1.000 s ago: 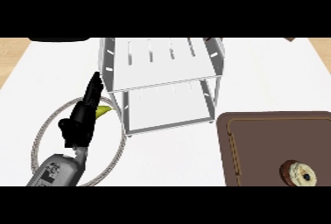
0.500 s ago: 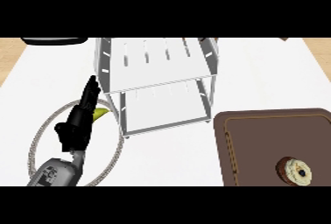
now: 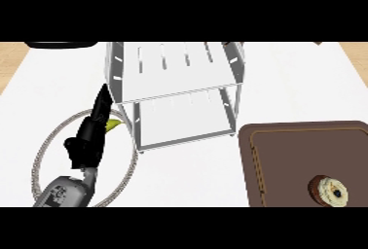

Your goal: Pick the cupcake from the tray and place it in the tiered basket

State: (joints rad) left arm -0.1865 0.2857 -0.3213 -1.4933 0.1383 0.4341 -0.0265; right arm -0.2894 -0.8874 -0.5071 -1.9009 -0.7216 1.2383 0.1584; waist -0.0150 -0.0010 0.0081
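The cupcake (image 3: pixel 330 191), pale and round with a dark centre, lies on the brown tray (image 3: pixel 287 155) at the lower right of the head view. The white tiered basket (image 3: pixel 176 87) stands at the top centre with nothing on its two shelves. My left hand (image 3: pixel 92 130) is at the left, fingers straight and pointing up, beside the basket's left leg and far from the cupcake. It holds nothing. My right hand does not show.
A round plate with a rope-like rim (image 3: pixel 50 146) lies under my left hand, with a yellow-green object (image 3: pixel 114 125) on it, partly hidden. A dark object (image 3: pixel 61 44) sits at the top left edge.
The view has barely changed: the tray, cupcake and basket sit almost where they did a second ago. My left hand keeps its pose.
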